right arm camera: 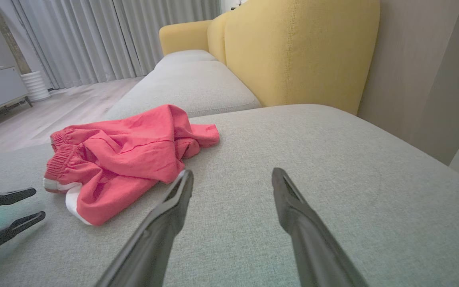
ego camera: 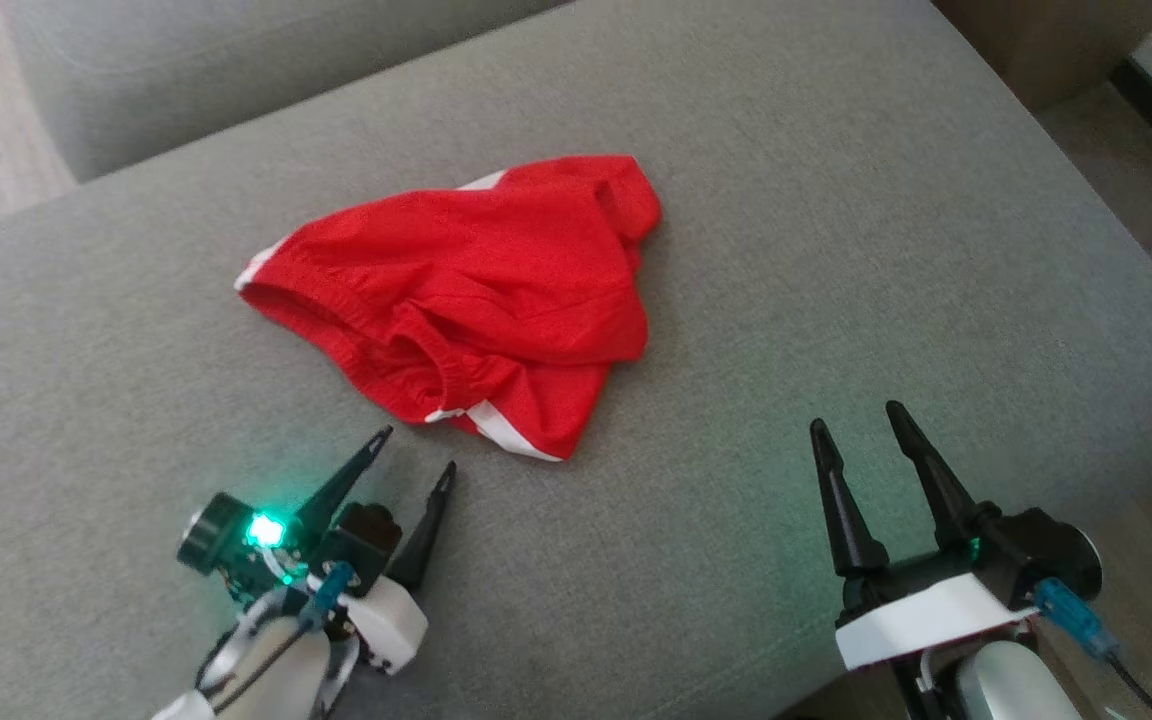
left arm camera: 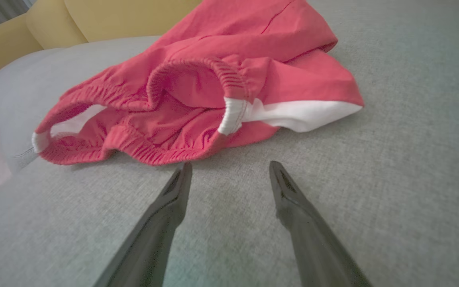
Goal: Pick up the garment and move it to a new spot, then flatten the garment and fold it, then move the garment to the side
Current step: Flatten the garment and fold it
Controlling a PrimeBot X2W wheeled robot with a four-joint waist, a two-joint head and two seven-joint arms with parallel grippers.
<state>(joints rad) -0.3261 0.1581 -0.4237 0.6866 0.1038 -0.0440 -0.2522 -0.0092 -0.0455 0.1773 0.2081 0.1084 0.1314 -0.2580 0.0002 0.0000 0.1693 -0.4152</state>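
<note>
The red shorts (ego camera: 456,300) lie in a loose, wrinkled heap on the gray sofa seat (ego camera: 836,250), near its middle and a bit to the left. They are not flat. Their long way runs from the left to the far right, a little slanted. The stretchy waist band (left arm camera: 142,153) is on the near left side, and the waist hole gapes open toward the left tool. The leg ends point to the right. One is bunched up at the far right, and one lies nearer, with a white stripe (left arm camera: 293,113) along its edge.

The left tool (ego camera: 416,450) sits low over the seat, on the near side of the shorts. Its two dark fingers are spread wide apart and hold nothing. The finger tips point at the waist band and are close to it, but they do not touch it. A green light (ego camera: 264,530) glows on the tool's body.

The right tool (ego camera: 857,417) is on the right side of the seat, well apart from the shorts. Its fingers are spread wide too, with nothing between them. They point to the far side.

Past the seat, the right wrist view shows a yellow sofa back (right arm camera: 293,52), and gray curtains (right arm camera: 94,36) hang beyond a wood floor (right arm camera: 54,115).
</note>
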